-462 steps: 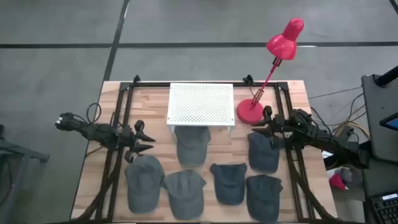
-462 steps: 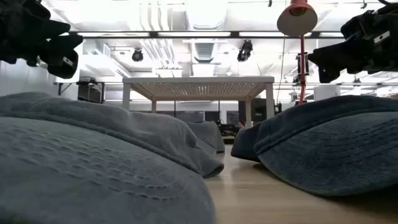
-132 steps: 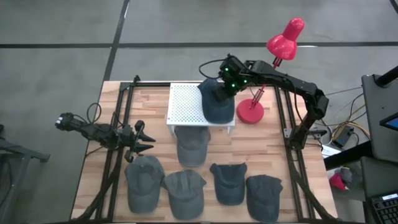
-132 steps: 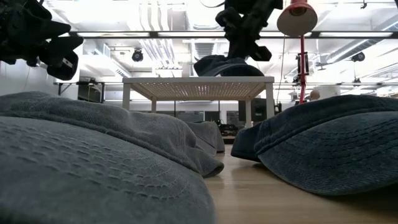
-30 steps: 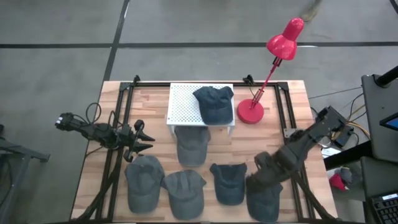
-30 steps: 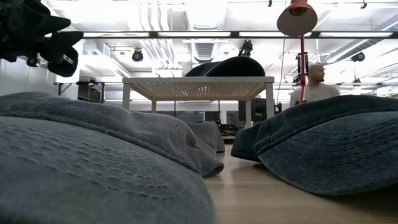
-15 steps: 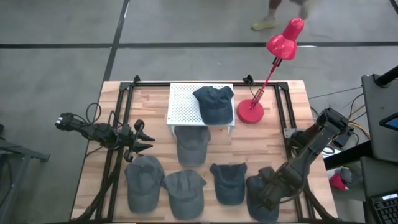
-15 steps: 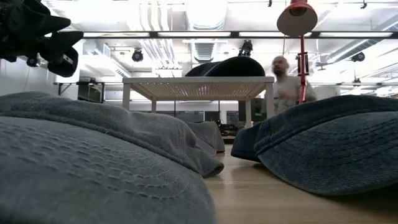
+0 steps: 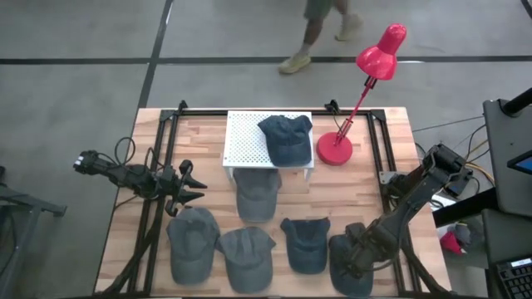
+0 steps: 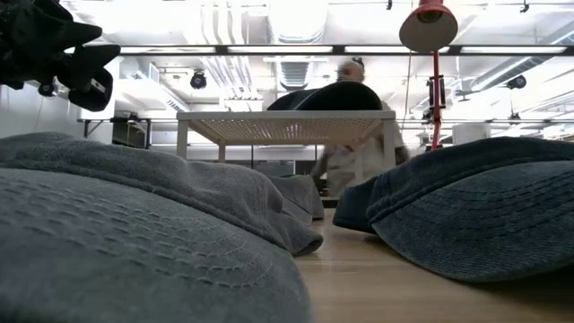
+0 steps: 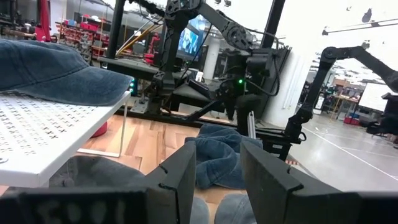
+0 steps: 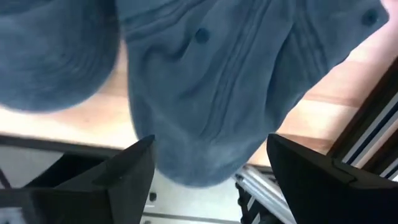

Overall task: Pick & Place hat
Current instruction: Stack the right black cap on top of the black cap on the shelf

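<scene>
Right gripper (image 9: pixel 353 259) is positioned directly above the hat (image 9: pixel 353 264) at the worktop's front right corner; fingers are seen spread wide in the right wrist view, nothing grasped, with the hat's crown (image 12: pixel 211 81) lying between and below them. Whether contact is made can't be told. One placed hat (image 9: pixel 285 138) is seen on the white perforated stand (image 9: pixel 249 137) at the back edge, red lamp (image 9: pixel 336 149) just beside. Four more hats (image 9: pixel 253 195) lie across the worktop (image 9: pixel 208 133) front & centre. Left gripper (image 9: pixel 189 189) is held idle near the left edge, fingers slightly parted, empty. A person (image 10: pixel 350 157) is noted beyond the table.
</scene>
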`<state>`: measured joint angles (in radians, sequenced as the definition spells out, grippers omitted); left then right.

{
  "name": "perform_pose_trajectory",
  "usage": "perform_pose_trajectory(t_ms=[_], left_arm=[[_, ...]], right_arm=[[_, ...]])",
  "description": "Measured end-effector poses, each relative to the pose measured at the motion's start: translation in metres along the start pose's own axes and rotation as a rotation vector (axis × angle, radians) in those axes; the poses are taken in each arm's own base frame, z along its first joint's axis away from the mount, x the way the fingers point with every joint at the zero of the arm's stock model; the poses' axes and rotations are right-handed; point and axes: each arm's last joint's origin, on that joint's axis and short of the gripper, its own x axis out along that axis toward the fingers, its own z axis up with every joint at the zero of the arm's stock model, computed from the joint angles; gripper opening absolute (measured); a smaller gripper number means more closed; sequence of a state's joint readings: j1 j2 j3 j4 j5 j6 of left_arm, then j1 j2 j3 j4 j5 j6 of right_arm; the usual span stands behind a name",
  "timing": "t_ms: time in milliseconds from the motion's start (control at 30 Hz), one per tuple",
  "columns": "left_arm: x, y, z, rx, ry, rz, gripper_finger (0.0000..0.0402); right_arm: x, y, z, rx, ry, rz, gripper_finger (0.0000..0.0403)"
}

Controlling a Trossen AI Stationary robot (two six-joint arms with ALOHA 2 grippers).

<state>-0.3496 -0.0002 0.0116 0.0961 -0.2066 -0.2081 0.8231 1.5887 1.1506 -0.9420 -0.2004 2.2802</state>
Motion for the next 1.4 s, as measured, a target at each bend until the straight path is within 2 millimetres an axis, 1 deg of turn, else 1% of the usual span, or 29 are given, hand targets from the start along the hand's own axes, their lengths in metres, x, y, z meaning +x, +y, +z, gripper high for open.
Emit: perform_pose_trajectory(t_ms=[167, 333, 433, 600, 733, 900, 1267, 1400], left_arm=[[0.0, 0.0, 0.0, 0.0, 0.0, 0.0, 0.0129], [0.0, 0.0, 0.0, 0.0, 0.0, 0.0, 0.0129], [0.0, 0.0, 0.0, 0.0, 0.0, 0.0, 0.0129], [0.0, 0.0, 0.0, 0.0, 0.0, 0.0, 0.0129], [0.0, 0.0, 0.0, 0.0, 0.0, 0.0, 0.0129], [0.0, 0.0, 0.0, 0.0, 0.003, 0.001, 0.0129], [0.0, 0.0, 0.0, 0.0, 0.002, 0.0, 0.0129], [0.0, 0.0, 0.0, 0.0, 0.003, 0.001, 0.0129]], right_arm=[[0.017, -0.003, 0.006, 0.032, 0.011, 0.011, 0.0305], [0.038, -0.01, 0.017, 0.072, -0.006, -0.006, 0.0297], [0.05, -0.014, 0.024, 0.098, -0.032, -0.034, 0.029], [0.066, -0.013, 0.028, 0.093, -0.013, -0.016, 0.0265], [0.073, -0.012, 0.029, 0.087, 0.007, 0.006, 0.0232], [0.075, -0.012, 0.029, 0.087, 0.006, 0.005, 0.0185], [0.074, -0.011, 0.029, 0.072, 0.001, 0.009, 0.0068], [0.071, -0.01, 0.027, 0.037, -0.017, 0.035, 0.0025]])
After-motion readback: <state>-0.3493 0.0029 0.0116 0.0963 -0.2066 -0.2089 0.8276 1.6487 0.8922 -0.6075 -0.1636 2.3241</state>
